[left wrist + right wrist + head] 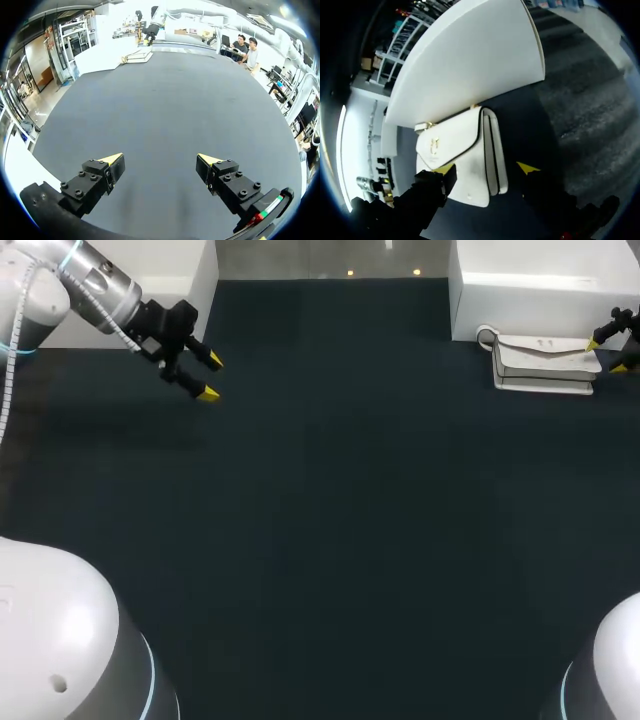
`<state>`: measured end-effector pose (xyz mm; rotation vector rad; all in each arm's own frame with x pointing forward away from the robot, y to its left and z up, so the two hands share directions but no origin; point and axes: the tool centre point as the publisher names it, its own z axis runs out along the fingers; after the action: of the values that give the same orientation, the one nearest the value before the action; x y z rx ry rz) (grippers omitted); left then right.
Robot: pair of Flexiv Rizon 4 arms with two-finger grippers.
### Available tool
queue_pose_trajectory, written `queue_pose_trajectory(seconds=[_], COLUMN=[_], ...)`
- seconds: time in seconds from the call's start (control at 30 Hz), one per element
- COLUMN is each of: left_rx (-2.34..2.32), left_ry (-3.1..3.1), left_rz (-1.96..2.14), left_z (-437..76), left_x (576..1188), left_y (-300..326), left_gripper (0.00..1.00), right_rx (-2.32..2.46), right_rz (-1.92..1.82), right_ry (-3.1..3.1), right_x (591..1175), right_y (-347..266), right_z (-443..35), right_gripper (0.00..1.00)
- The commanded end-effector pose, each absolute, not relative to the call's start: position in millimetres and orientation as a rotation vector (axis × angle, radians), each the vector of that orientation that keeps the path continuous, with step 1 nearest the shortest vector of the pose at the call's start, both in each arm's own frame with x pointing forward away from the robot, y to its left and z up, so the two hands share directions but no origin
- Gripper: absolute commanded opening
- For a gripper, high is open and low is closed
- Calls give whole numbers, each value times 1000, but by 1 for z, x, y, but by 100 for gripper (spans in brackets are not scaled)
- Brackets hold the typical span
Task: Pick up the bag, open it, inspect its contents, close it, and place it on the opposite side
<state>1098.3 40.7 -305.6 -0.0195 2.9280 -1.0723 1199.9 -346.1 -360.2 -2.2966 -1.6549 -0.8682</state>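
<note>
Right tool (605, 356) sat open at the far right of the desk (330, 540), its yellow-tipped fingers (435, 189) straddling one end of the white bag (545, 362), which lay flat just beside a white block (540, 290). I could not tell whether either finger touched it. My left tool (210, 378) hung open too, over the desk's far left, well apart from the bag.

No readable text anywhere; the bag (465, 150) bears only a small unreadable emblem (434, 146)
</note>
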Motion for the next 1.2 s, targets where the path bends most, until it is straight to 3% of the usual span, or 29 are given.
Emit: queue_pose_trajectory(seconds=[0.03,0.27,0.97,1.03,1.13,1.2], left_rx=[-17,-17,-17,-17,-17,-17], left_ry=[2927,2927,2927,2927,2927,2927], left_rz=[-1076,-1076,-1076,-1076,-1076,-1076], left_z=[-307,-307,-307,-307,-307,-307], left_x=[1099,1099,1099,1099,1099,1099], left_y=[41,41,41,41,41,41], left_gripper=[100,100,100,100,100,100], right_rx=[-2088,-2043,-1962,-1959,-1945,-1936], right_rz=[-660,-675,-692,-699,-715,-725], right_ry=[-1647,-1633,-1605,-1600,-1592,-1589], right_x=[1215,1224,1222,1221,1220,1218], right_y=[-354,-349,-337,-336,-333,-332], right_z=[-365,-368,-370,-370,-370,-369], right_gripper=[68,49,23,18,0,0])
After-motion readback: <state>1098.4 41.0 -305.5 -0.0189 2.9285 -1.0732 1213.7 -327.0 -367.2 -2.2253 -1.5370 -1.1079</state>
